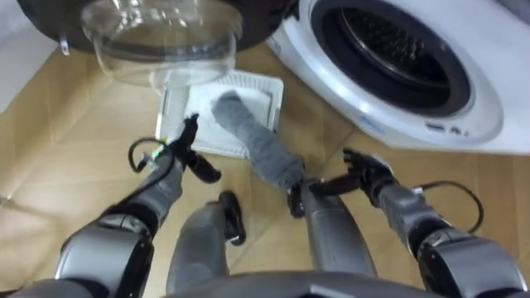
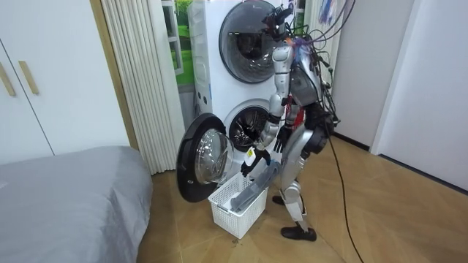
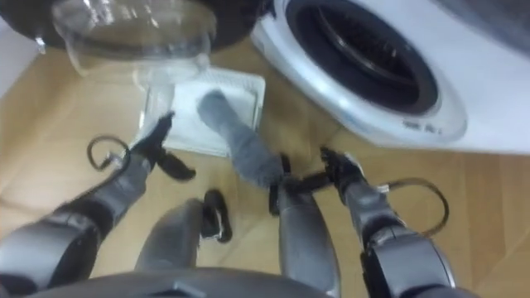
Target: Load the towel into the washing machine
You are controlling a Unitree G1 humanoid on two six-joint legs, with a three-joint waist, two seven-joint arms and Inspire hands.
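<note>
Likely snag: R hand spread beside towel, L hand open too, so shallow grab cld drop it in basket.

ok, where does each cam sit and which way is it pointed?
Left eye view: on the head, looking down at the grey towel trailing from the white laundry basket; left hand, right hand and thighs show.
Right eye view: beside it, same downward scene, same limbs.
Room view: standing off in the room, side-on; whole robot before the lower washing machine, door open.
All share basket, towel, door.
</note>
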